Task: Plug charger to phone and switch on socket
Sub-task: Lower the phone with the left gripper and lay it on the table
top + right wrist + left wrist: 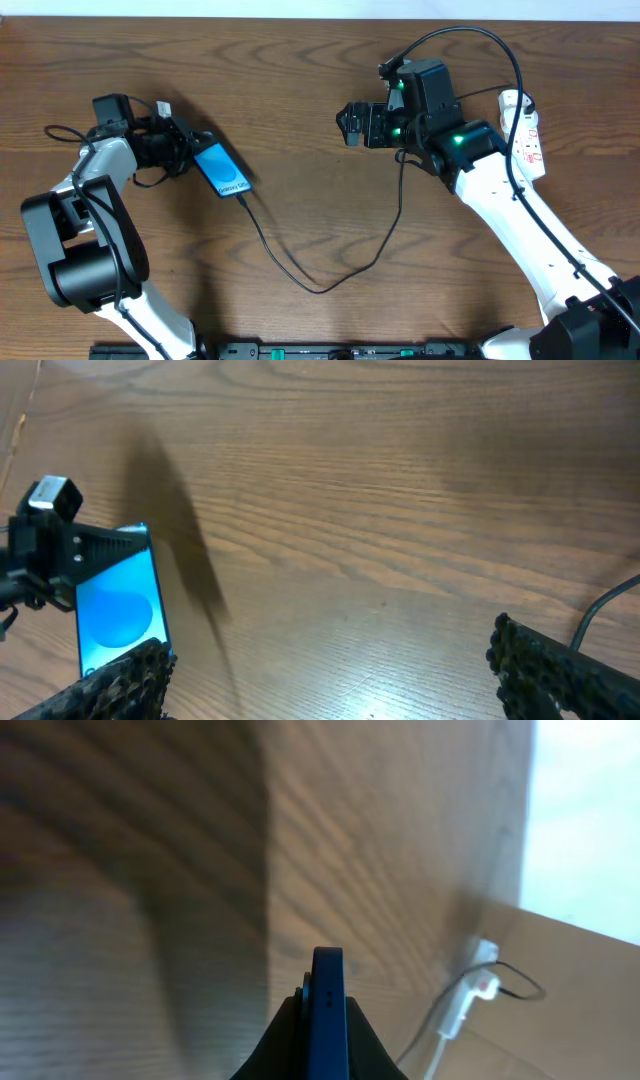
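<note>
Left fingers (280, 1045) are pinching the phone (327, 1010). Right fingers (120, 685) are standing spread, empty. Charger (320, 290) is trailing across the worktop (300, 70).

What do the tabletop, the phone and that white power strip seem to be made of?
The tabletop looks like wood or wood-look laminate, matt brown with visible grain lines. The phone has a glassy, lit blue screen and a dark frame, perhaps metal or plastic. The power strip is probably smooth white plastic, going by its moulded, rounded end.
</note>
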Action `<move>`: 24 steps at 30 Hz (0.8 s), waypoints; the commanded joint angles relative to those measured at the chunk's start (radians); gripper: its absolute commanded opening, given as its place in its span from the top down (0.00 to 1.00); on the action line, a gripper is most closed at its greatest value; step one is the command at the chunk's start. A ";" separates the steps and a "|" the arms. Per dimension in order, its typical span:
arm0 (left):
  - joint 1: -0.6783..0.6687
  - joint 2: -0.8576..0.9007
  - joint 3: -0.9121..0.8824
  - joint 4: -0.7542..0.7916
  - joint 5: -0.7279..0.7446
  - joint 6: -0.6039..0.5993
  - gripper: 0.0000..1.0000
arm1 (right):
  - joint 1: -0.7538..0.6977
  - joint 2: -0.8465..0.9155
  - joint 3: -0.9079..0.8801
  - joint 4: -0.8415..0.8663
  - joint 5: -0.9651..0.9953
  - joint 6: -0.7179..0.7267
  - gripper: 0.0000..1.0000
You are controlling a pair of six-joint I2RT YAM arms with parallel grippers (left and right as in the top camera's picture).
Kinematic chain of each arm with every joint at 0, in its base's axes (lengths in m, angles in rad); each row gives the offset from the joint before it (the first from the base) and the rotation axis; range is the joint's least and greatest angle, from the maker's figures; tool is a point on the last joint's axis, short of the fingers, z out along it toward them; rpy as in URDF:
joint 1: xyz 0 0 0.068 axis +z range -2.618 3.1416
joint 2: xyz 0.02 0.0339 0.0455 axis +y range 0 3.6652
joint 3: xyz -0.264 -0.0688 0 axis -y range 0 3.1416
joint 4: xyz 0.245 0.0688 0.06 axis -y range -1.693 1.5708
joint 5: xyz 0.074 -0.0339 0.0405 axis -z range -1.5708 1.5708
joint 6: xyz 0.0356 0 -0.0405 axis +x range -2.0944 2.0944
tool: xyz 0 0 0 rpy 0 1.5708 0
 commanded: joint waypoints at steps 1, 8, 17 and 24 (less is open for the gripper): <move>0.001 0.004 0.007 -0.019 -0.079 0.042 0.93 | 0.002 -0.016 0.012 -0.003 0.013 -0.014 0.01; 0.001 0.004 -0.035 -0.013 -0.113 0.050 0.92 | 0.002 -0.016 0.012 -0.003 0.013 -0.014 0.01; 0.001 0.004 -0.072 -0.013 -0.167 0.053 0.93 | 0.002 -0.016 0.012 -0.003 0.012 -0.013 0.01; 0.001 0.004 -0.072 -0.021 -0.201 0.056 0.93 | 0.002 -0.016 0.012 -0.003 0.012 -0.013 0.01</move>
